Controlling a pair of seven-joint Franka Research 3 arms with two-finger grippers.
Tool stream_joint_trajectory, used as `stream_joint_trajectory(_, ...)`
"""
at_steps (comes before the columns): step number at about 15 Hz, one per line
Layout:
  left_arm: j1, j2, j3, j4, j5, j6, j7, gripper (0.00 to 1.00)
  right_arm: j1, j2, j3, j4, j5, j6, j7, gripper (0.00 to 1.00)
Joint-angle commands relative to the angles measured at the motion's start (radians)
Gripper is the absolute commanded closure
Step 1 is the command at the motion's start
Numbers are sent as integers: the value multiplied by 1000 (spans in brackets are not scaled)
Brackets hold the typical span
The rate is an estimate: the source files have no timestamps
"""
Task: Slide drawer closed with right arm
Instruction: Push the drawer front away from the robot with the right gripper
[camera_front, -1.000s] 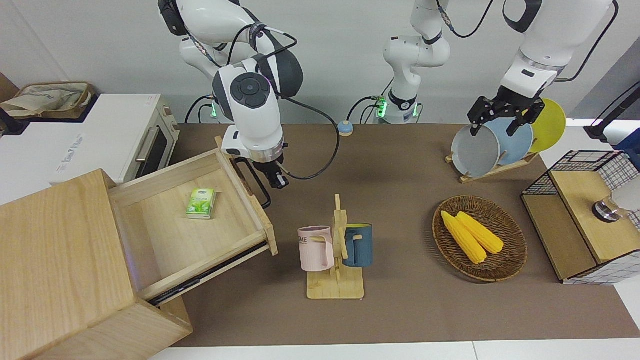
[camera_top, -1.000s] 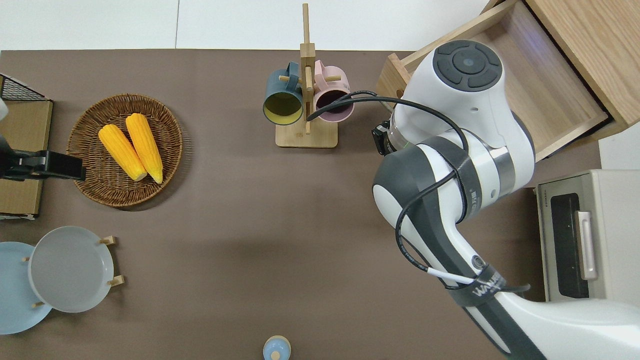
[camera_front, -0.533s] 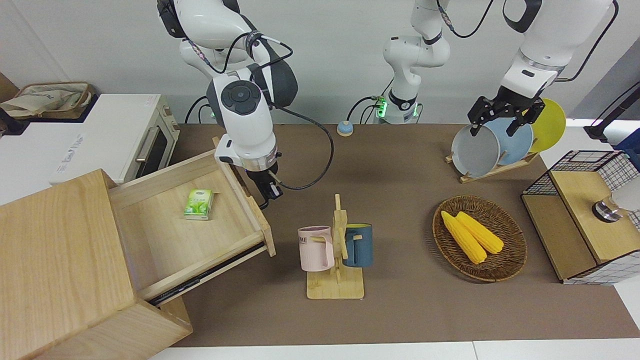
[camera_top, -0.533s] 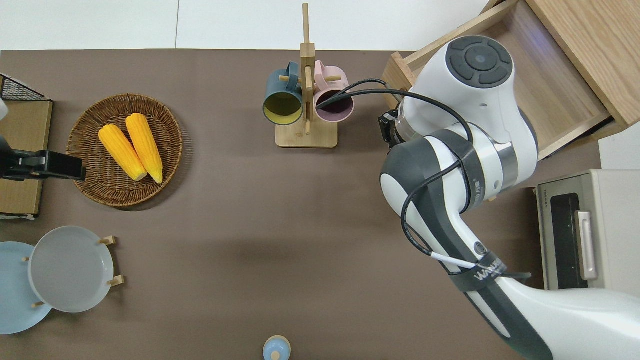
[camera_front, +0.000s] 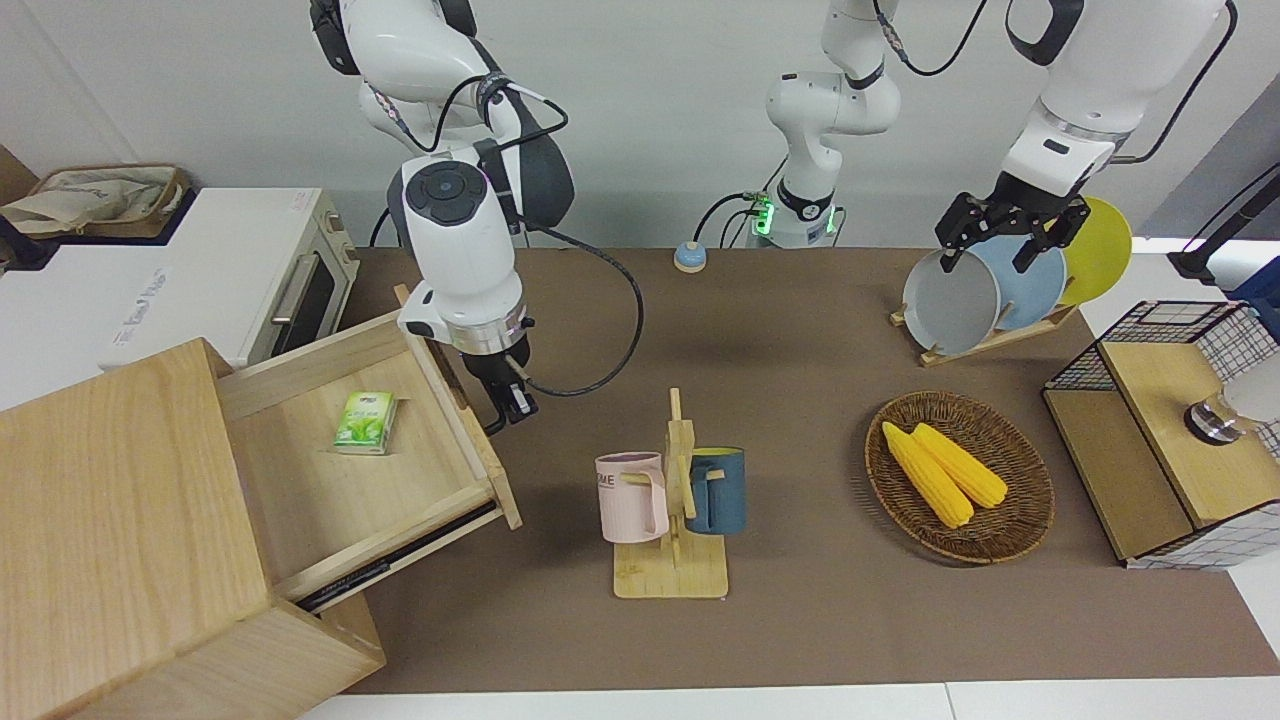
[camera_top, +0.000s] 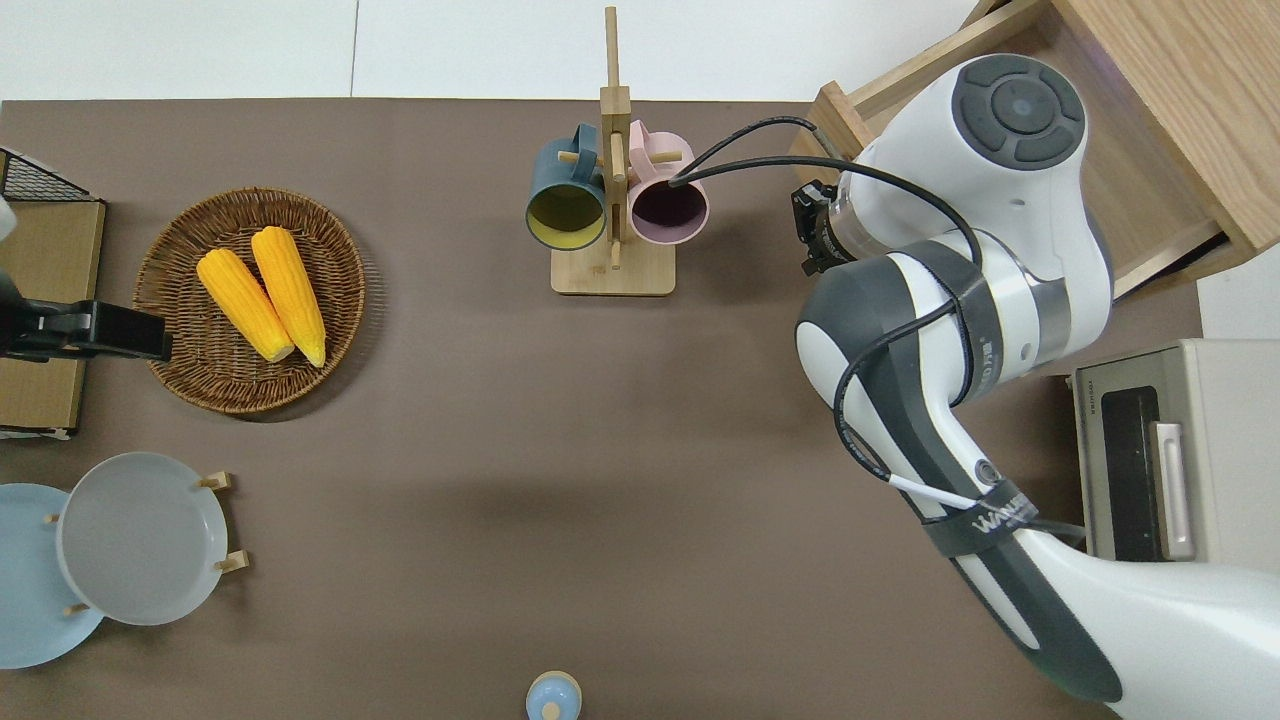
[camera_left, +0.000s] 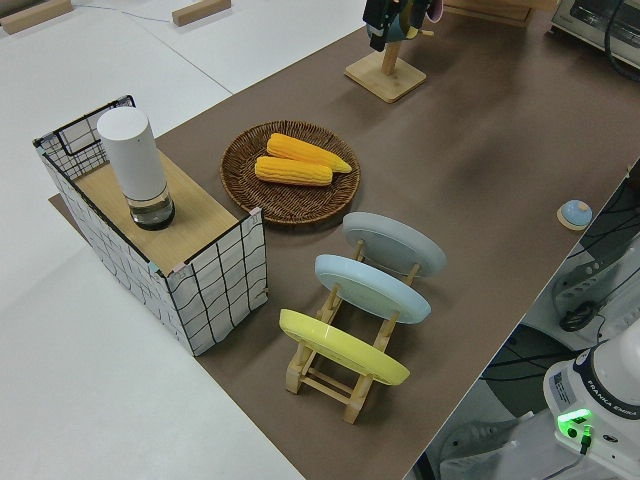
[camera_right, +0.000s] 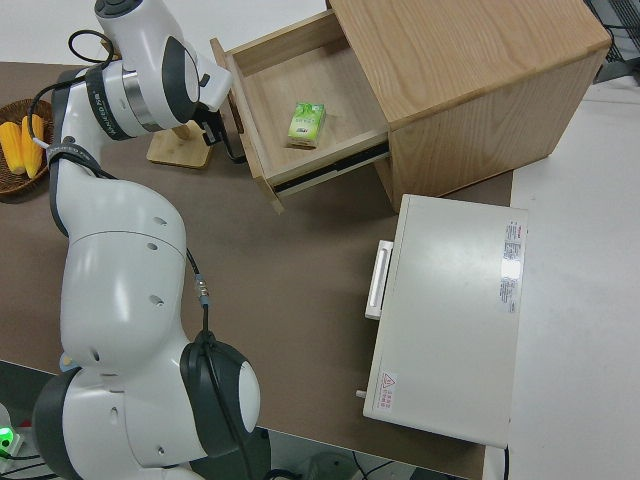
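Observation:
The pale-wood drawer (camera_front: 380, 490) stands partly out of the big wooden cabinet (camera_front: 110, 500), and it also shows in the right side view (camera_right: 290, 70). A small green box (camera_front: 365, 422) lies in it. My right gripper (camera_front: 508, 402) is low against the drawer's front panel (camera_front: 470, 425), by the black loop handle, which it mostly hides. Its fingers look shut and hold nothing. The right arm's body (camera_top: 960, 250) covers the drawer front in the overhead view. My left arm is parked, its gripper (camera_front: 1003, 240) open.
A wooden mug rack (camera_front: 672, 520) with a pink and a blue mug stands close to the drawer's front corner. A white oven (camera_front: 250, 270) sits beside the cabinet, nearer to the robots. A wicker basket of corn (camera_front: 1010, 520), a plate rack (camera_front: 985, 340) and a wire shelf unit (camera_front: 1170, 430) are toward the left arm's end.
My right gripper has moved toward the cabinet with the drawer front. The drawer has slid partway in, carrying the green box with it. The left arm has not moved.

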Motion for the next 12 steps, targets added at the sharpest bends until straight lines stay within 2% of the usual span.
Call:
stream_joint_trajectory(1,-17,13,17,20,11,0,7,5,-24,2,-21,3,-17,20,-34,1000)
stream_joint_trajectory(5,-17,13,17,20,12,0,7,5,-32,-1,-69,6,-8,26,-45,1000)
stream_joint_trajectory(9,-17,13,17,20,12,0,7,5,-47,0,-75,18,-8,43,-133,1000)
stream_joint_trajectory(12,-17,13,17,20,12,0,7,5,-59,-1,-92,18,-17,63,-176,1000)
